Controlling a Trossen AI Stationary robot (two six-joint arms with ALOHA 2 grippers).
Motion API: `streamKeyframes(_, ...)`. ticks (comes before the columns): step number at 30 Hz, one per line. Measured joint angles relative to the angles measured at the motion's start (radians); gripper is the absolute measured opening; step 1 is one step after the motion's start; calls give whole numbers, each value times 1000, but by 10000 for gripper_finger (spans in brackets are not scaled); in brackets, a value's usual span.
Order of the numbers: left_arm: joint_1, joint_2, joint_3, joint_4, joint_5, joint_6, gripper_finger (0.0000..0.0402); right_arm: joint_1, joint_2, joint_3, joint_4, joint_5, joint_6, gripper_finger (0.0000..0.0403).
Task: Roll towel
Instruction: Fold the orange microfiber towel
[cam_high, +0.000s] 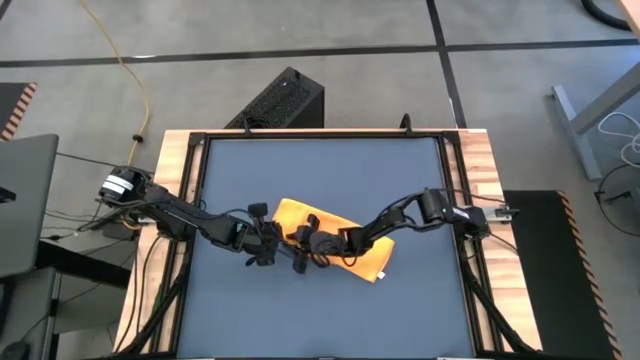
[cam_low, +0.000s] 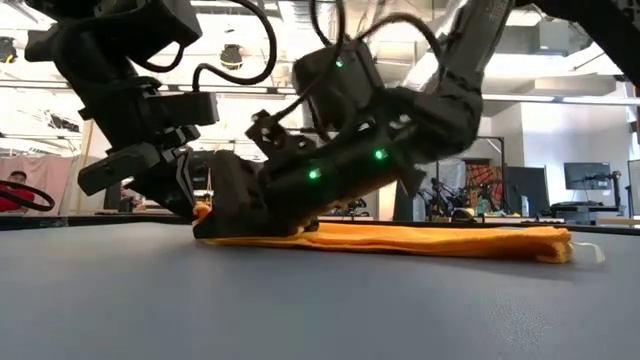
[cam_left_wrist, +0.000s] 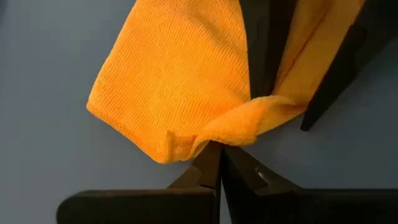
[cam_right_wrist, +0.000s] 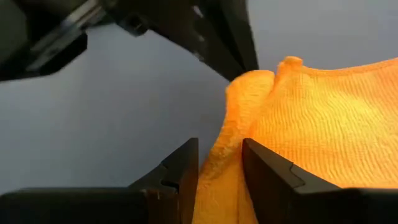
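Both arms are down low over the middle of the dark blue tabletop (cam_high: 320, 170), meeting at one end of the towel (cam_high: 345, 245). The towel lies flat, a yellow-orange strip angled across the centre, its small white tag (cam_high: 380, 277) poking out at the end nearest the right arm's side.

Left tool (cam_left_wrist: 217, 152) is in tight: its two dark fingers are pressed together right on a bunched corner of the cloth, pinching a puckered fold. In the high view it sits at the towel's left end (cam_high: 268, 243).

Right tool (cam_right_wrist: 221, 165) is on that same end, just beside the left one, and its fingers are spread slightly with a ridge of towel standing up between them; the cloth sits in the gap, but it has no grip on the fold yet.

From table level, the towel (cam_low: 430, 240) stays low and flat, while the gripped end lifts a touch under the dark wrists.
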Motion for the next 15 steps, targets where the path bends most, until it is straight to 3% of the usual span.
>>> streamKeyframes(7,-1,-23,0,-11,13,-4,0,8,-4,38,-113,-11,-30,150)
streamKeyframes(15,-15,-138,0,-13,18,-21,0,0,-6,41,-166,-16,-8,150)
